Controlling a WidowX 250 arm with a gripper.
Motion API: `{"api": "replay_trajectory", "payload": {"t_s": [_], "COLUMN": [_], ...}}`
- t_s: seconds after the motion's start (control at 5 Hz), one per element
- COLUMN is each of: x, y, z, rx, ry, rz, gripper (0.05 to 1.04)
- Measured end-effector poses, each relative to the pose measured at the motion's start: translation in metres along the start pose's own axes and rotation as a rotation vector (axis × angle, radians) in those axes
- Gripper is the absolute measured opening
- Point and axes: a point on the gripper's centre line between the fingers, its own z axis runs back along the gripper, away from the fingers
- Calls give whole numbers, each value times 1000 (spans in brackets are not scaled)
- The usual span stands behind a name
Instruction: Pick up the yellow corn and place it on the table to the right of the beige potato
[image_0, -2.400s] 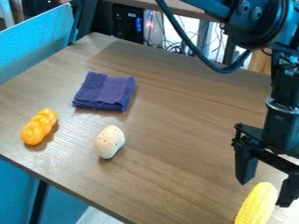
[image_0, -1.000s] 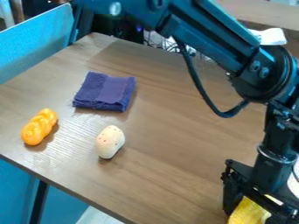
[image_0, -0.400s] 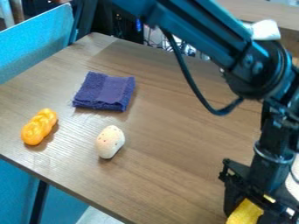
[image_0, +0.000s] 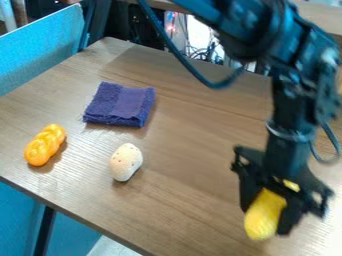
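The black gripper (image_0: 272, 212) hangs over the lower right of the table, shut on the yellow corn (image_0: 264, 215). The corn's rounded lower end sticks out between the fingers, and part of its upper body is hidden behind them. Left of the gripper lies a pale, speckled bread-like piece (image_0: 125, 162). Farther left rests an orange twisted piece (image_0: 45, 145). A folded purple cloth (image_0: 119, 104) lies flat toward the back left.
The brown wooden table (image_0: 194, 200) has its near edge running diagonally across the lower left. A blue panel (image_0: 41, 49) stands along the back left side. Cables and equipment lie behind the far edge.
The gripper came down around the corn and took hold of it, then moved up and a little left with it. The cloth, bread-like piece and orange piece stayed where they were.
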Motion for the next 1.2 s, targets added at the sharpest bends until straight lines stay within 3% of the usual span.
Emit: {"api": "replay_trajectory", "payload": {"t_s": [0.2, 0.6, 0.8, 1.2], "x": [-1, -10, -13, -18], "y": [26, 97, 113, 115], "z": [-1, -8, -21, -40], "rx": [19, 69, 58, 66], "ry": [17, 102, 150, 233], "rz": [82, 293, 355, 359], "gripper": [692, 692, 692, 691]}}
